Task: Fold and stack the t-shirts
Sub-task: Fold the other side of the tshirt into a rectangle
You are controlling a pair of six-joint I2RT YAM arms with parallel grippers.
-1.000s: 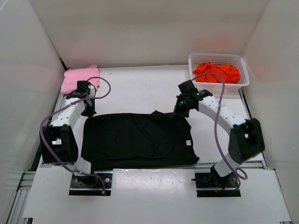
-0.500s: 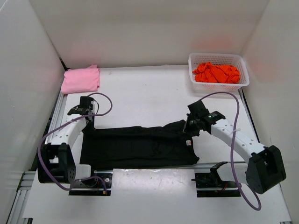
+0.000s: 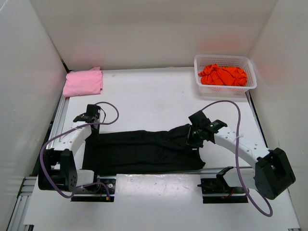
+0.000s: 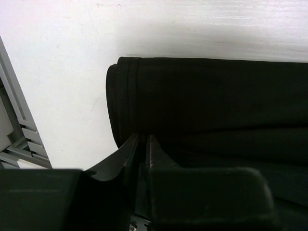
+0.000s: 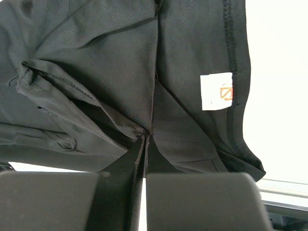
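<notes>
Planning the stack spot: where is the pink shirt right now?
In the top view, the pink shirt lies folded at the far left corner of the table, apart from the black shirt spread nearer the arms.

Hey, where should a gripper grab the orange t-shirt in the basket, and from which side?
Probably pinch a raised fold atop the crumpled orange t-shirt, coming straight down: the white mesh basket walls block every side.

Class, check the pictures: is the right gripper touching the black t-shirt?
Touching. The right wrist view shows the right gripper with its jaws closed on a pinched fold of the black t-shirt, the cloth drawn into them.
</notes>
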